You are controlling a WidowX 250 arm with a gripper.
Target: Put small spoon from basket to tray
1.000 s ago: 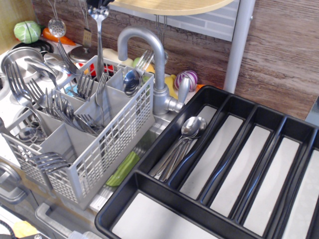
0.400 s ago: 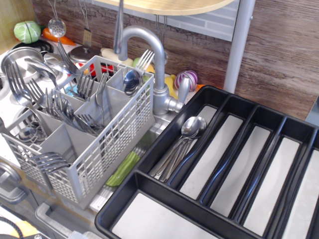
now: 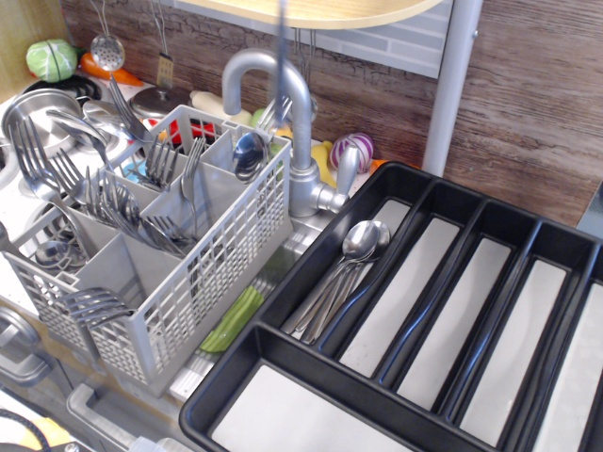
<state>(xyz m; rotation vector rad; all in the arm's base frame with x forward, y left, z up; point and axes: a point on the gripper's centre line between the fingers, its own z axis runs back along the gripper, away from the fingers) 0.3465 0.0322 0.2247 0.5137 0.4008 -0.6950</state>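
Spoon (image 3: 282, 52) is hanging blurred above the faucet (image 3: 283, 104), between basket (image 3: 203, 282) and tray (image 3: 424, 311), and we are not seeing the pincer.

Single raised view, close, angled down over basket (image 3: 179, 273), faucet (image 3: 292, 122) and tray (image 3: 415, 311)

The basket (image 3: 179, 282) is light grey with a grid of small holes in its sides. The tray (image 3: 311, 377) is black, its compartments lined pale grey. The spoons (image 3: 353, 250) in it are shiny silver. The tap (image 3: 297, 141) is dull grey metal. The far wall (image 3: 528, 104) is brown, wood-grained. An onion (image 3: 355, 149) is purple and white.
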